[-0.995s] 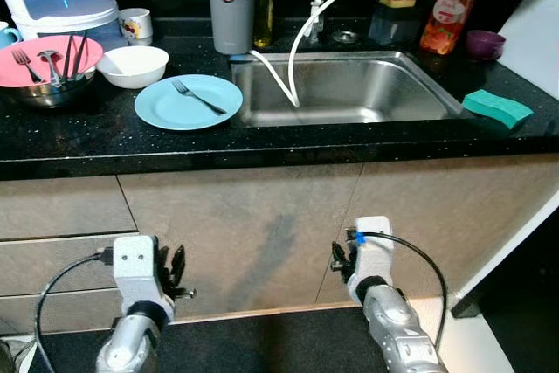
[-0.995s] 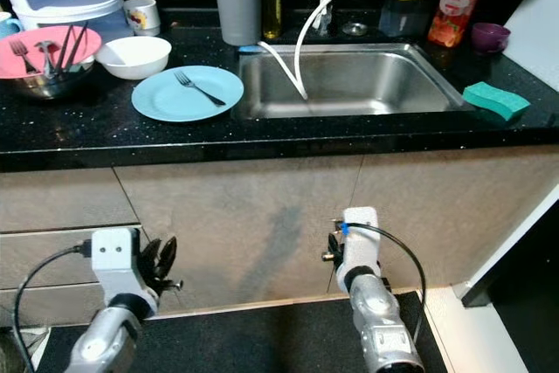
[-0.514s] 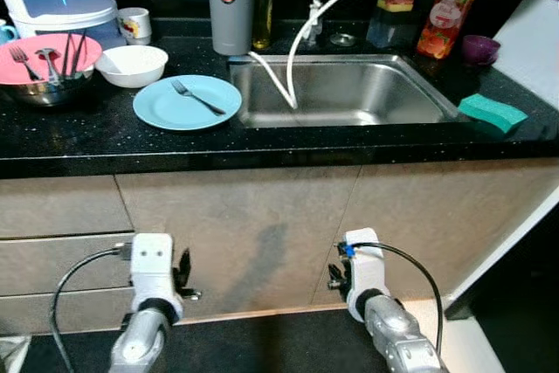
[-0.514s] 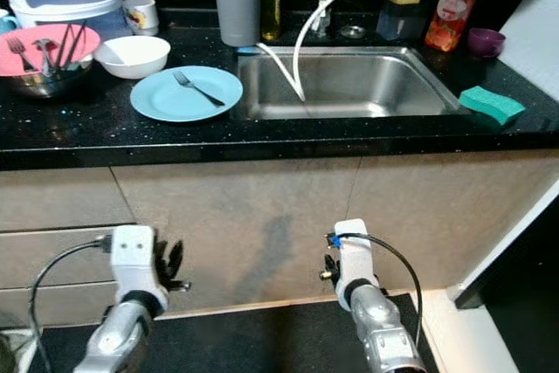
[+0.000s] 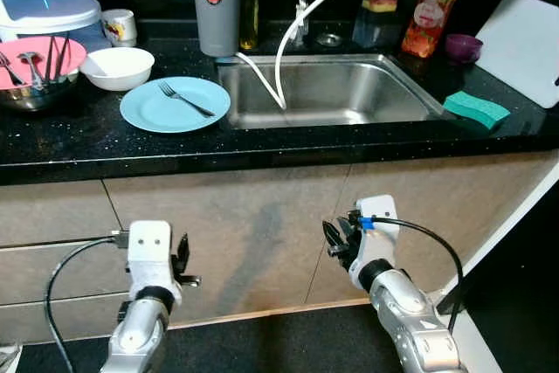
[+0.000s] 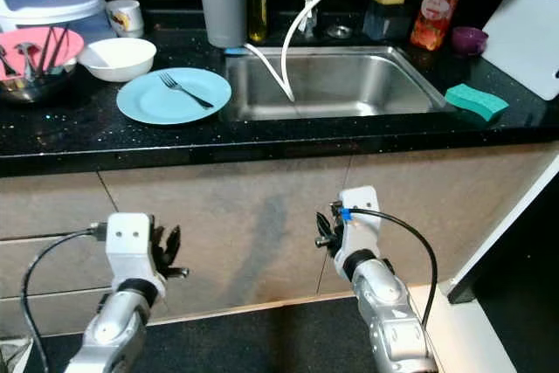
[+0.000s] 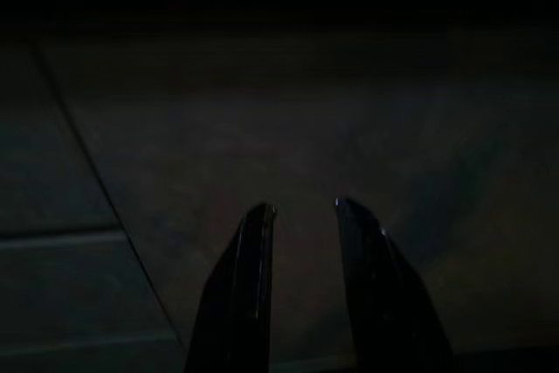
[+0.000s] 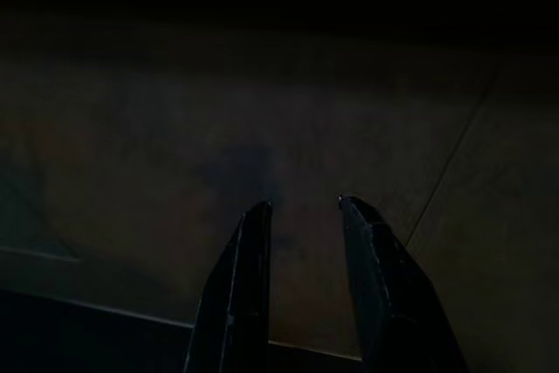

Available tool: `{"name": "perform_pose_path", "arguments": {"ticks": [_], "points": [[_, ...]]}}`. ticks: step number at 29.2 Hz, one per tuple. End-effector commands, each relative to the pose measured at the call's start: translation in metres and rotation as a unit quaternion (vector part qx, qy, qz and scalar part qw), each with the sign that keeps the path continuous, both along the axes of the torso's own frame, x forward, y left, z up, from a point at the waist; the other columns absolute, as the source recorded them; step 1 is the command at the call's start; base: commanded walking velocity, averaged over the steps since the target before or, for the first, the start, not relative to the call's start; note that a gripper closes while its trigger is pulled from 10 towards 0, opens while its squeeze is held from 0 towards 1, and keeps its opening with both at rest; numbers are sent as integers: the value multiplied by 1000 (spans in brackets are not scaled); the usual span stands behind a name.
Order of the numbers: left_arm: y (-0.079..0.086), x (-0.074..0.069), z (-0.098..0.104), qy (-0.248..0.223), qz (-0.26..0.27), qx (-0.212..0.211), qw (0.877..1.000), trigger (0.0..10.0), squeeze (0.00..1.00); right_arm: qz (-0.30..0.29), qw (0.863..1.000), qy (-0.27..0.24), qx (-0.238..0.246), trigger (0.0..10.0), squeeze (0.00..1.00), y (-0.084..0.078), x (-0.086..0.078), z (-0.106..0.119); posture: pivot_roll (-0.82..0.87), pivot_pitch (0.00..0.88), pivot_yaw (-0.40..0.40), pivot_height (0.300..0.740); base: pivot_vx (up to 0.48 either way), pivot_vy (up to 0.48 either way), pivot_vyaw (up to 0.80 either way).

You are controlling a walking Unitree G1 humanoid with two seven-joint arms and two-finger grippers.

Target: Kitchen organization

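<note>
Hanging low before cabinet front [image 5: 253, 216]: left gripper [image 7: 301, 209], right gripper [image 8: 303, 205], fingers apart, empty; fork [image 5: 185, 100] on blue plate [image 5: 148, 112].

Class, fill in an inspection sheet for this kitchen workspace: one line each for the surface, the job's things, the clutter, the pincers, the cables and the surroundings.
Surface: black speckled counter with a steel sink set in it.
Job's things: blue plate with a fork on it; white bowl; pink plate holding cutlery, on a metal bowl.
Clutter: green sponge, grey canister, orange pouch, purple cup, white cutting board.
Pincers: left pincer and right pincer both open, empty, low before the cabinet fronts.
Cables: black cable looping from each wrist; white hose hanging into the sink.
Surroundings: beige cabinet doors, dark floor.
</note>
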State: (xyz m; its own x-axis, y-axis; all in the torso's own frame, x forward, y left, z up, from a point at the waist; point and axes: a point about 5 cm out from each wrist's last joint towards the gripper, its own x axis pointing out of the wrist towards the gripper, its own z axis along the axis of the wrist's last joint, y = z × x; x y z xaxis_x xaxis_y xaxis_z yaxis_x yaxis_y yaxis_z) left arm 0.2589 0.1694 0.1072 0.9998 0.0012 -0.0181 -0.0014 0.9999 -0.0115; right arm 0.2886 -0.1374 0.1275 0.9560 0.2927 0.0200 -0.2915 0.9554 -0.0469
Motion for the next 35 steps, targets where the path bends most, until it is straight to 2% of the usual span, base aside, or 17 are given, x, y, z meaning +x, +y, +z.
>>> {"name": "perform_pose_path", "arguments": {"ticks": [1, 5, 10, 14, 17, 18, 21, 25, 27, 29, 32, 33, 34, 35], "points": [[6, -5, -1, 2, 14, -6, 1000, 10000, 0, 1, 999, 31, -29, 10000, 0, 5, -7, -19, -64, 31, -13, 740, 0, 0, 0], [11, -9, 4, -9, 16, -9, 1000, 10000, 0, -1, 998, 44, -44, 10000, 0, 12, -10, -28, -57, 48, 0, 740, 0, 0, 0], [17, -19, 2, -5, 26, -8, 1000, 10000, 0, 35, 992, 43, -109, 10000, 0, 28, -24, -39, -59, 50, 14, 740, 0, 0, 0], [21, -25, 1, -2, 29, 4, 1000, 10000, 0, 42, 987, 44, -148, 10000, 0, 36, -26, -41, -40, 53, 21, 740, 0, 0, 0], [21, -28, 3, -2, 29, -8, 1000, 10000, 0, 13, 988, 42, -148, 10000, 0, 32, -24, -43, -34, 53, 23, 740, 0, 0, 0], [22, -30, 4, -4, 26, -11, 1000, 10000, 0, -8, 988, 26, -153, 10000, 0, 29, -22, -39, -36, 54, 24, 740, 0, 0, 0], [23, -32, 4, -9, 38, -18, 999, 10000, 0, -31, 987, 6, -160, 10000, 0, 26, -20, -34, -35, 54, 25, 740, 0, 0, 0], [23, -33, 6, -14, 56, -35, 998, 10000, 0, -44, 988, 8, -151, 10000, 0, 24, -19, -33, -31, 52, 27, 740, 0, 0, 0], [21, -33, 6, -12, 56, -32, 998, 10000, 0, -56, 985, 3, -164, 10000, 0, 23, -17, -33, -24, 52, 33, 740, 0, 0, 0], [24, -33, 4, -7, 66, -25, 997, 10000, 0, -59, 979, -12, -194, 10000, 0, 26, -15, -31, -26, 49, 40, 740, 0, 0, 0], [28, -33, 4, -6, 81, -34, 996, 10000, 0, -66, 977, -12, -205, 10000, 0, 25, -14, -31, -27, 48, 44, 740, 0, 0, 0], [28, -31, 5, -6, 82, -38, 996, 10000, 0, -72, 963, -10, -258, 10000, 0, 23, -12, -34, -33, 48, 45, 740, 0, 0, 0], [28, -31, 5, -6, 82, -38, 996, 10000, 0, -72, 963, -10, -258, 10000, 0, 23, -12, -34, -33, 48, 45, 740, 0, 0, 0], [27, -30, 5, -7, 79, -39, 996, 10000, 0, -75, 955, -10, -288, 10000, 0, 23, -10, -36, -34, 48, 45, 740, 0, 0, 0]]}}
